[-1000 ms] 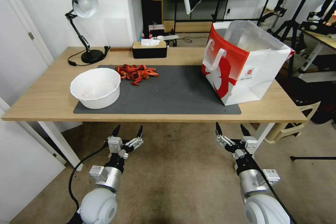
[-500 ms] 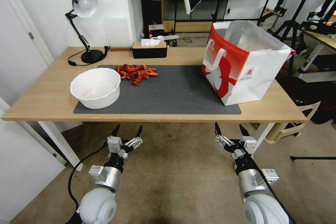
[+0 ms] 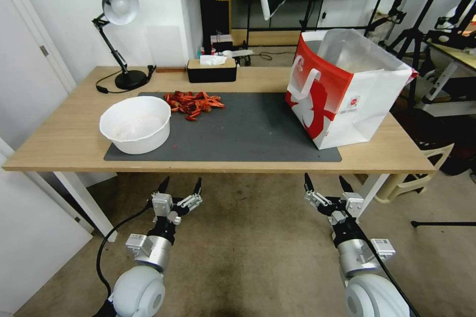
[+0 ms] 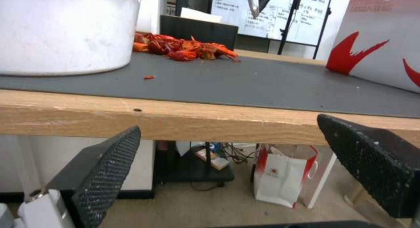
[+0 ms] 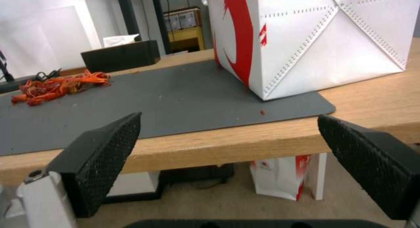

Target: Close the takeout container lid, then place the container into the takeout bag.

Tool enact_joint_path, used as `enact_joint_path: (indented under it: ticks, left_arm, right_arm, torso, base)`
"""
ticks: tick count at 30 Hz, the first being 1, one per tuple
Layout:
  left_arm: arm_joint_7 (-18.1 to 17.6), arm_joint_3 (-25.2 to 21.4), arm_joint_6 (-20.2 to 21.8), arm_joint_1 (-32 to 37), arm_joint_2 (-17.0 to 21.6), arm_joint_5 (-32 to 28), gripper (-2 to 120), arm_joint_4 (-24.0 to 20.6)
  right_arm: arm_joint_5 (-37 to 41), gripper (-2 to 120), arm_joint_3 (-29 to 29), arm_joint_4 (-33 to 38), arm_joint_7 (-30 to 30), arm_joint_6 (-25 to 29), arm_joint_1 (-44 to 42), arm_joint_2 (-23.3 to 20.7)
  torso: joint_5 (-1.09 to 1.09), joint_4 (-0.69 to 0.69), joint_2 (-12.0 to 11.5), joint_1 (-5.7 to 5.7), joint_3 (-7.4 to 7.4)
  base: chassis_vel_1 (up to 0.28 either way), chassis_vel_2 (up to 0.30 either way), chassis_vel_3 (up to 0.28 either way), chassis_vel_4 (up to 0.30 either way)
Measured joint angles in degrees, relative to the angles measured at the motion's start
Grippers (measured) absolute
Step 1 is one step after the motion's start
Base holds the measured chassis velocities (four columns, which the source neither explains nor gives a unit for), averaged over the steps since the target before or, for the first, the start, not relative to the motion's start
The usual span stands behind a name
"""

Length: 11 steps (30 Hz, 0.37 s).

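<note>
Item 1, bag (image 3: 347, 94): stood upright on the table's (image 3: 59, 143) right part, one corner on the grey mat (image 3: 248, 129), mouth open, red front w/ white handle toward the table's middle. Inside wall visible; floor of bag hidden, contents cannot be told.

Item 2, container and lid: none found on the table or mat; location cannot be told from these views. It may sit inside the bag, unconfirmed.

Item 3, left gripper (image 3: 181, 185): hung below the near table edge, left of centre, fingers spread wide, nothing between the pads (image 4: 105, 169).

Item 4, right gripper (image 3: 325, 184): same height, below the edge in front of the bag, fingers spread wide, empty.

Item 5, misc.: white bowl (image 3: 136, 124) on the mat's left end; heap of red crayfish (image 3: 193, 103) behind it; black tissue box (image 3: 211, 70) and desk lamp (image 3: 119, 34) at the far edge.

Status, as judged: both arms looked parked clear of the table. Either the task was finished w/ the container in the bag, or not begun; the pictures did not settle which.
</note>
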Motion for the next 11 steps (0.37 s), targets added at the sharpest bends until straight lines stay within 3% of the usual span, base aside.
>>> enact_joint_path:
  ticks: [11]
  left_arm:
    - [0.0,0.0,0.0,0.0,0.0,0.0,100,0.0]
  right_arm:
    - [0.0,100,0.0,0.1,0.0,0.0,0.0,0.0]
  torso:
    - [0.0,0.0,0.0,0.0,0.0]
  base:
    - [0.0,0.0,0.0,0.0]
